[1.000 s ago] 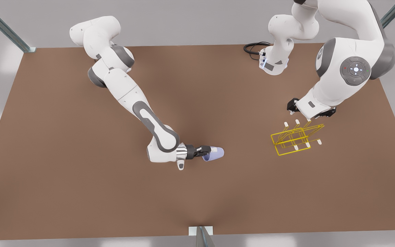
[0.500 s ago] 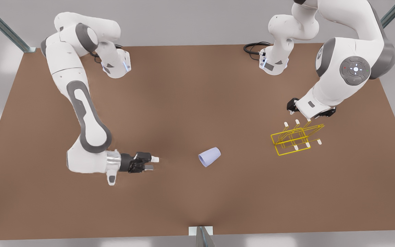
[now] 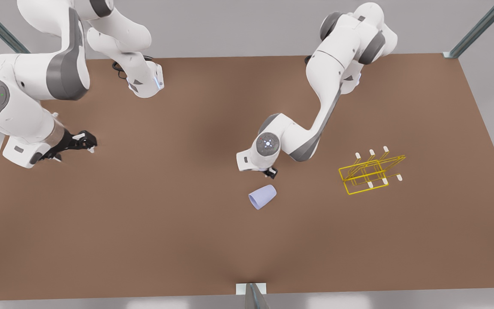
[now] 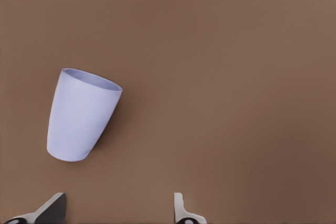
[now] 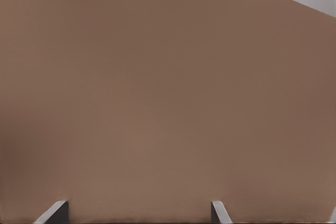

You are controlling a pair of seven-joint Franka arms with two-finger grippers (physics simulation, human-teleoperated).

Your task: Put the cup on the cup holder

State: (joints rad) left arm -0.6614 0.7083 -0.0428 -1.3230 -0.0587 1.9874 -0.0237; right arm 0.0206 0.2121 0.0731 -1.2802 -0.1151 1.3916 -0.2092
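Lavender plastic tumbler (image 3: 262, 196) lies toppled on brown counter (image 3: 144, 223); left claw (image 3: 270, 173), released, hovers beside it and may roll it; right claw (image 3: 85, 141), released, waits.

White arms (image 3: 332, 81), grey joints, apparently black pincers.

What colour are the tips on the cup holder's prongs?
White, on the bright yellow wire cup holder. The front view shows them best.
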